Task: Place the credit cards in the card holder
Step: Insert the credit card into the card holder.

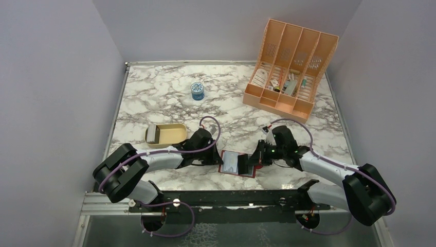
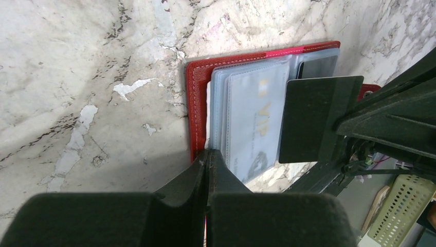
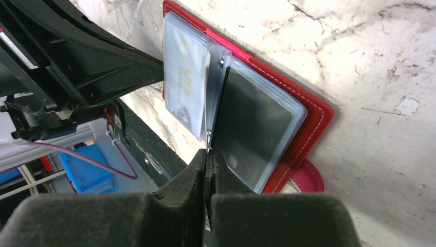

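Near the front edge of the white marble table (image 1: 154,92), the dark red folding card holder (image 1: 235,163) lies open. The right gripper (image 3: 207,154) pinches a thin black plastic card (image 2: 316,118) over its clear sleeves. The left gripper (image 2: 208,157) is pressed together at the sleeve edge. Imo the card could miss the pocket and shove the holder sideways. Only readable text: "VIP" on a pale sleeved card (image 2: 257,123).

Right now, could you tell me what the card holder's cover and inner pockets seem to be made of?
Card holder cover: red leather or imitation, matte, with pale stitching along its edge. Inner pockets: soft clear plastic, glossy; a card shows through.
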